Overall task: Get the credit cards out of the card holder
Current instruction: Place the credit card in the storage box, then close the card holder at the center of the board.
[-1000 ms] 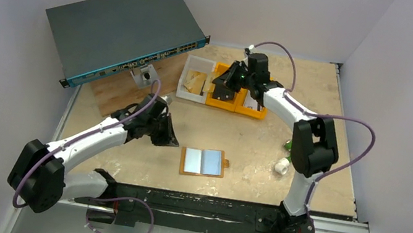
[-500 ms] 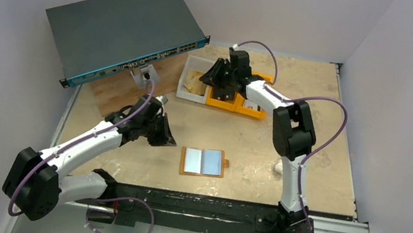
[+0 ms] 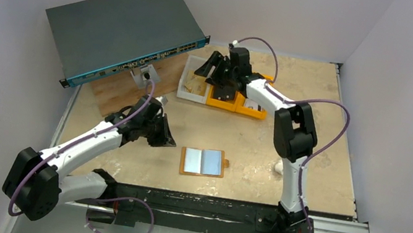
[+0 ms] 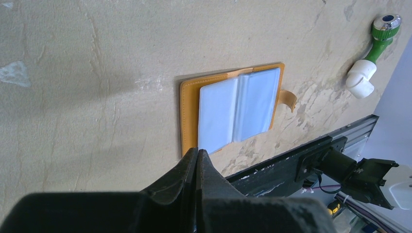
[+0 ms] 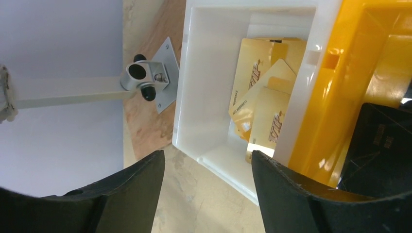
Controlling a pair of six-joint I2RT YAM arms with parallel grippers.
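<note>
Arms differ in pose. The left arm [image 3: 87, 141] reaches forward and inward low over the table [image 3: 256, 140], and the left gripper [image 3: 166, 139] hangs just left of the card holder [image 3: 204, 162] without touching it. In its wrist view, the jaws are pressed together with nothing between them, and their tips [image 4: 197, 154] sit over the holder's near corner. The right arm [image 3: 292, 133] rises to a high elbow, then stretches far back and left. The right gripper [image 3: 206, 69] is poised above the white bin [image 3: 185, 91], jaws spread wide and empty.

One card holder lies opened flat near the front edge of the table, between the two arms. Its pale blue-grey sleeves face up and its snap tab sticks out on the right.

One white bin [image 5: 194, 97] holds gold cards [image 5: 266, 114]; three can be made out, overlapping. Two orange bins [image 3: 223, 98] stand touching it on its right. At the back left there is one network switch [image 3: 124, 28], one wooden board [image 3: 126, 91] and one metal bracket [image 5: 145, 77]. One green-and-white fitting [image 4: 371, 53] lies to the right of the holder.
</note>
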